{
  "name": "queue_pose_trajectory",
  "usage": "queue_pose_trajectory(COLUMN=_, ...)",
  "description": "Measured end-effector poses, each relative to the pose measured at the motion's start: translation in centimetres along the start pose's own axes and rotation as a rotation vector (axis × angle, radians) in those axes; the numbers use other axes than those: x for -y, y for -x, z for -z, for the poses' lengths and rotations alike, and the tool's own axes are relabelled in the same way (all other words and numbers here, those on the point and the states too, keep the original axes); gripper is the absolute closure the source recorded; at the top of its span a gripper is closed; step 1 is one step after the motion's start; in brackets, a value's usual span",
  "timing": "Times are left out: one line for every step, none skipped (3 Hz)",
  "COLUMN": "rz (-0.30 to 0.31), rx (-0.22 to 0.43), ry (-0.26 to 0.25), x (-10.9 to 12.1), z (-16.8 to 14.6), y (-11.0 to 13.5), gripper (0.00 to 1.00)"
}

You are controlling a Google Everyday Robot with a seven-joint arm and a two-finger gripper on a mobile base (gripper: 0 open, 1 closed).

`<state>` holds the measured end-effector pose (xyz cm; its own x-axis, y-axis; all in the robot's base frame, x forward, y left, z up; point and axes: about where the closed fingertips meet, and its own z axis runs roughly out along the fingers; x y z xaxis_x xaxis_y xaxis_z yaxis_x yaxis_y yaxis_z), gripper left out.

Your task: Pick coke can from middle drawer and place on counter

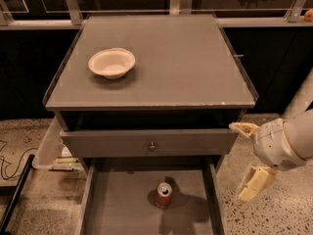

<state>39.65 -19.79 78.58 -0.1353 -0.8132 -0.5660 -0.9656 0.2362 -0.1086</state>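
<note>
Red coke can point(163, 195) upright on open middle drawer point(117, 207) floor; grey counter point(186, 62) at 12 o'clock; gripper point(249, 155) at 3 o'clock, fingers apart.

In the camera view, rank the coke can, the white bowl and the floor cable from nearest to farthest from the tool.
The tool hangs open right of the middle drawer.
1. coke can, on the drawer floor.
2. white bowl, left on the counter.
3. cable, floor, far left.
</note>
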Motion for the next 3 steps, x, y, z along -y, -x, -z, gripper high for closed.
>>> queue_pose_trajectory(rz=0.0, rx=0.0, ry=0.0, x=0.0, z=0.0, y=0.0, gripper=0.0)
queue_pose_trajectory(rz=-0.019, rx=0.023, ry=0.021, x=-0.3, z=-3.1, y=-1.7, gripper=0.0)
queue_pose_trajectory(rz=-0.042, rx=0.06, ry=0.023, x=-0.3, z=-8.1, y=-4.6, gripper=0.0)
